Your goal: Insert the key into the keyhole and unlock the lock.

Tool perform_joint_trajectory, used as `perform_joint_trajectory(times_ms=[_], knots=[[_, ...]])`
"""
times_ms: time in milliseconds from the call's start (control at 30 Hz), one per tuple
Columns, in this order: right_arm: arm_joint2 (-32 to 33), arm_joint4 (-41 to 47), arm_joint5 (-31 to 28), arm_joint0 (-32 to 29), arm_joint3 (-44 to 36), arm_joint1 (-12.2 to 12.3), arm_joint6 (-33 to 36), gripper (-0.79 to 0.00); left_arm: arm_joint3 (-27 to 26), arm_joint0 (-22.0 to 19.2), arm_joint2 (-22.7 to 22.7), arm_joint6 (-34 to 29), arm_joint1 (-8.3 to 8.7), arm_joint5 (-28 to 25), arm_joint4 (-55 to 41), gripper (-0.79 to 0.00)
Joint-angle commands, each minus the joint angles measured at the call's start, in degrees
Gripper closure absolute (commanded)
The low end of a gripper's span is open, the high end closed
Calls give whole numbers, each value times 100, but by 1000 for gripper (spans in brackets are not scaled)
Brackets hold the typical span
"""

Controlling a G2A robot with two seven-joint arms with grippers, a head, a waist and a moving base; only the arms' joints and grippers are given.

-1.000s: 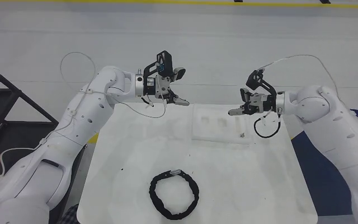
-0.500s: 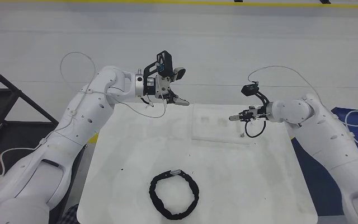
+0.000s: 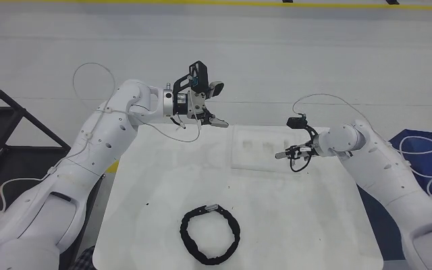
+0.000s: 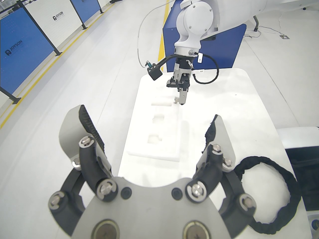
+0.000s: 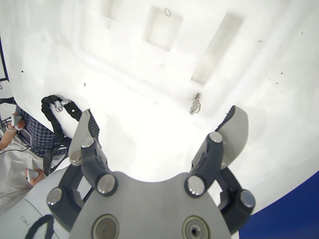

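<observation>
Chain lock: The black sleeved chain lock [image 3: 210,233] lies in a loop near the front edge of the table [image 3: 324,223]. Its silver lock cylinder [image 5: 58,106] sits at the far side of the loop. It lies exactly where it did a second ago, well apart from both arms.

Key: The small silver key [image 5: 195,105] lies at the right border of the white foam tray [image 3: 251,158], just beside the end of the long slot. It is hard to tell whether it rests on the tray's lip or on the table against it.

Right gripper: In the last second the right gripper [image 3: 279,154] has come down from beyond the tray's far right corner and turned its wrist toward the table. It now hovers low over the tray's right border. Its claw is spread wide and empty, with the key just ahead of the gap.

Left gripper: The left gripper [image 4: 148,114] hangs near the middle of the table's far edge, unmoved. Its claw is spread, with nothing in it.

Meaning: The approach to the key looks nearly done, but no grasp has been made. Insertion and unlocking are not yet begun.

Risk: The key is thin and flat, and may slide or tip when pinched.
</observation>
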Motion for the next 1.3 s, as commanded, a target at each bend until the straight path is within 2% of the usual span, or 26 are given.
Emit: perform_joint_trajectory(times_ms=[0, 133, 667, 900, 1233, 1267], knots=[[-37, 63, -50, 13, 132, -48, 54, -785, 0, 0, 0, 0, 0, 0, 0, -785], [-86, 181, -149, 60, 441, -140, 143, -785, 0, 0, 0, 0, 0, 0, 0, -785], [-86, 181, -149, 60, 441, -140, 143, -785, 0, 0, 0, 0, 0, 0, 0, -785], [-15, 90, 50, -87, 442, -138, -36, -785, 0, 0, 0, 0, 0, 0, 0, -785], [-146, -173, 238, -51, 596, -284, -8, -785, 0, 0, 0, 0, 0, 0, 0, -785], [-164, -219, 279, -38, 617, -300, -5, -763, 0, 0, 0, 0, 0, 0, 0, -785]])
